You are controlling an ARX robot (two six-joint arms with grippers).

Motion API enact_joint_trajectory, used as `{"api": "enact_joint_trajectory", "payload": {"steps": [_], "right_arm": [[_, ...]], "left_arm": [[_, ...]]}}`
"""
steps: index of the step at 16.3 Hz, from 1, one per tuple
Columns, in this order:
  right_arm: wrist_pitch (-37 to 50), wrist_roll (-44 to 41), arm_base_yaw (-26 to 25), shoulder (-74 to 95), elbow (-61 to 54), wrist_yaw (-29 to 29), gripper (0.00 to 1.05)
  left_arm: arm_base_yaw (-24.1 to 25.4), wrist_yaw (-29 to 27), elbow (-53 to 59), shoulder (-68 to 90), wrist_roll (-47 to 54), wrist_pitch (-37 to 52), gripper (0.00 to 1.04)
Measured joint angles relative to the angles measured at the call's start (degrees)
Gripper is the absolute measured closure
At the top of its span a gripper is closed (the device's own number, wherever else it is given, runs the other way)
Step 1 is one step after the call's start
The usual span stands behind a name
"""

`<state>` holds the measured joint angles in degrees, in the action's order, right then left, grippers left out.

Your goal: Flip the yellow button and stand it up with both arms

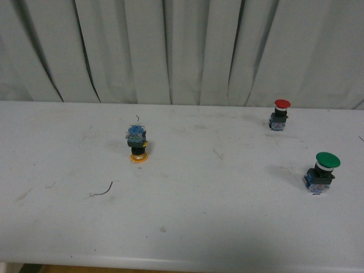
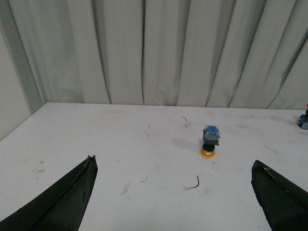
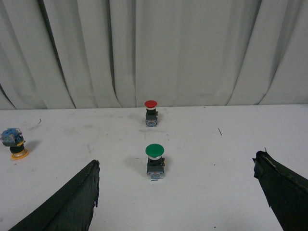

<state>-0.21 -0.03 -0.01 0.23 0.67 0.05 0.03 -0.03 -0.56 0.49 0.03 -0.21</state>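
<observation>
Front view: yellow button (image 1: pixel 137 146) sits on the white counter (image 1: pixel 199 222), left of centre, inverted, with the orange cap down on the surface and the blue contact block on top. It reads as upright on its cap, possibly leaning a little. No arm shows in this view.

Left wrist view: left pincer (image 2: pixel 173 162) is spread wide and holds nothing; the button lies ahead of it, well apart. Right wrist view: right pincer (image 3: pixel 176 160) is likewise spread wide and empty, facing the green-capped button (image 3: pixel 155 161) with the red-capped button (image 3: pixel 151 112) behind it. The yellow one is off to that arm's left.

Status, judged: flip not yet begun.

Risks:
- The inverted button balances on a small round cap, so a glancing finger on approach would likely topple it and let it roll.
- The small body leaves little grip area, so it may slip during the arm-to-arm handover.
- The right arm crossing over may clip the green-capped button.
- A thin wire scrap (image 1: pixel 103 191) lies near the approach path.
</observation>
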Motion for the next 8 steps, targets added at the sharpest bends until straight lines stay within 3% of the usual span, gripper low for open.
{"api": "enact_joint_trajectory", "payload": {"steps": [8], "right_arm": [[0.0, 0.0, 0.0, 0.0, 0.0, 0.0, 0.06]], "left_arm": [[0.0, 0.0, 0.0, 0.0, 0.0, 0.0, 0.07]]}}
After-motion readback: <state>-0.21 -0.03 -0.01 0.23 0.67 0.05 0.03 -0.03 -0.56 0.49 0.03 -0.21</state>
